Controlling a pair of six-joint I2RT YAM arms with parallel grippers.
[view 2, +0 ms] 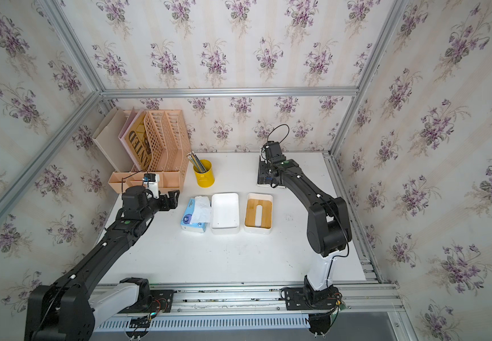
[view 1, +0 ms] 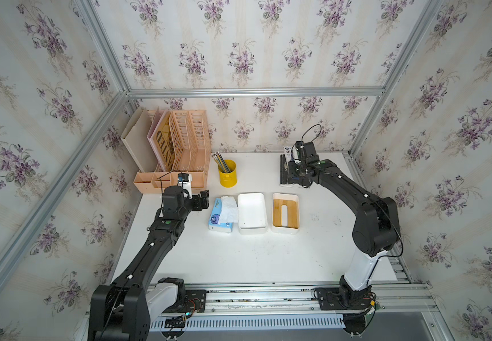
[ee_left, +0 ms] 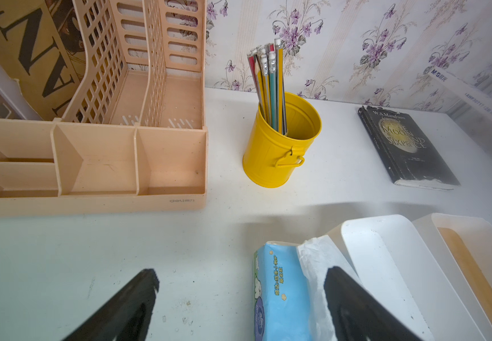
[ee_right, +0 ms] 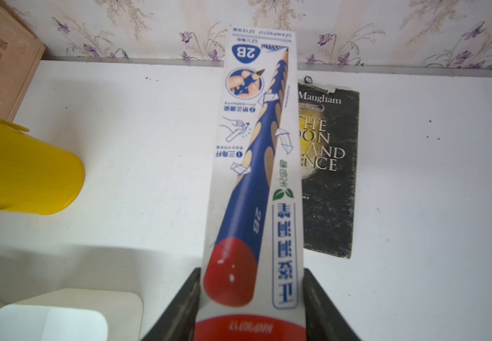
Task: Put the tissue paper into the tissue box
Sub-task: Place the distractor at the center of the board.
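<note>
The tissue paper is a light-blue pack with white tissue sticking out, lying flat on the table. Against its right side stands the tissue box, an open white tub with nothing in it. The bamboo lid lies apart, right of the tub. My left gripper is open, just left of the pack's far end. In the left wrist view the pack lies between the fingers, near one finger. My right gripper is shut on a pencil packet at the back.
A yellow pencil cup stands behind the pack. A peach desk organizer fills the back left corner. A dark book lies under the right gripper.
</note>
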